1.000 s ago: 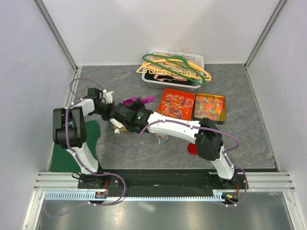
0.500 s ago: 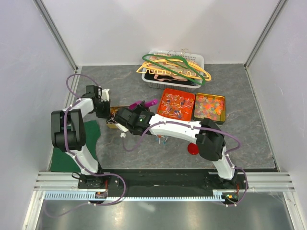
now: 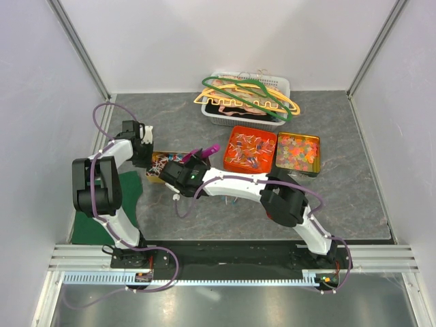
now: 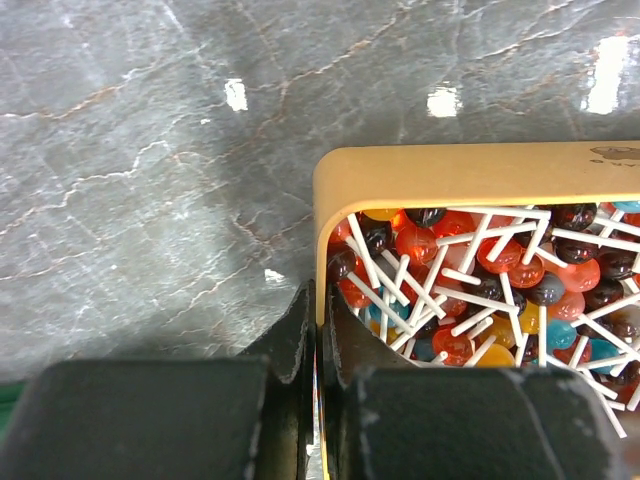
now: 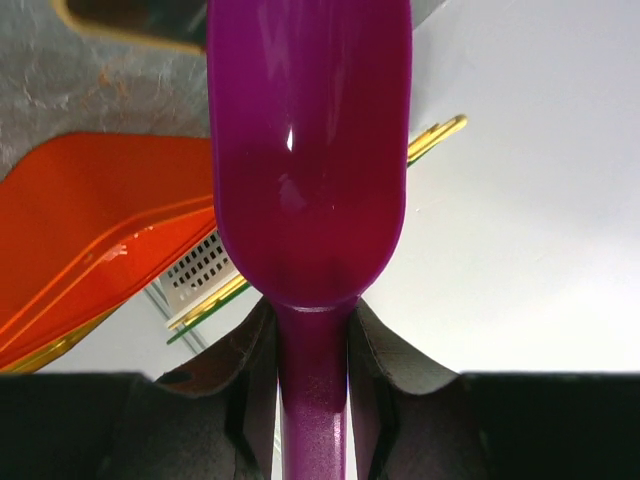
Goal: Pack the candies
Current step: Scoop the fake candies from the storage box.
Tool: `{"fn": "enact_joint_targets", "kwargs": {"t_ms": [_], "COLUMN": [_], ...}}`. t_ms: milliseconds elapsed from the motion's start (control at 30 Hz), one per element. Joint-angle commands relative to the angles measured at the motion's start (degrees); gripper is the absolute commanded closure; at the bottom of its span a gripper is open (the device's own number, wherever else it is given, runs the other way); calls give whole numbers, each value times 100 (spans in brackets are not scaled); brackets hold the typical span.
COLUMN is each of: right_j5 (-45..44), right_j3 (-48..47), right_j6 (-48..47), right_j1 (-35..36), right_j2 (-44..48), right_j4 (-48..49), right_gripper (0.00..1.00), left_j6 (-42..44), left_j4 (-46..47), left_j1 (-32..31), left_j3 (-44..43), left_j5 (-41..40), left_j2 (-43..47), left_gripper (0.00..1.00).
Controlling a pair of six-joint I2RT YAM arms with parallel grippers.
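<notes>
Left wrist: left gripper (image 4: pixel 318 305) pinches the tray (image 4: pixel 480 165) by its rim (thin hold); tugging could spill candies (image 4: pixel 415 243). The right gripper (image 5: pixel 312 322) clamps the scoop (image 5: pixel 308 150).

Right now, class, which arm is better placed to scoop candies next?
Right: the right gripper holds the purple scoop near the yellow tray of candies. The left gripper is shut on that tray's rim, likely steadying it.

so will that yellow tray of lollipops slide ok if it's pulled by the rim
Probably stiff: the yellow tray shows no bend where the left gripper pinches its wall. Likely heavy for its size, being packed with lollipops. It may slide easily and swivel on the glossy table.
</notes>
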State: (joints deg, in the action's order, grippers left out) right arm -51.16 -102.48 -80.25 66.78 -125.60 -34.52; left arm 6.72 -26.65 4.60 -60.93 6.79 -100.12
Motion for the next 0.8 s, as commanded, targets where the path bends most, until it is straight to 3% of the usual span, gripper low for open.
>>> {"fn": "enact_joint_targets", "kwargs": {"t_ms": [0, 300, 767], "right_j5": [-263, -632, -817], "right_j3": [-202, -616, -783], "right_j6": [-307, -991, -1484], "right_j1": [72, 212, 54], "right_j2": [-219, -720, -509], "right_j4": [129, 692, 1430], "right_gripper": [100, 100, 100], "left_j6": [-66, -66, -83], "left_j4": [64, 73, 99], "left_j1": [58, 50, 58], "left_j3": [-95, -86, -86], "left_j5": [-204, -204, -134], "left_j2": [194, 203, 141], "left_gripper": [98, 98, 98]}}
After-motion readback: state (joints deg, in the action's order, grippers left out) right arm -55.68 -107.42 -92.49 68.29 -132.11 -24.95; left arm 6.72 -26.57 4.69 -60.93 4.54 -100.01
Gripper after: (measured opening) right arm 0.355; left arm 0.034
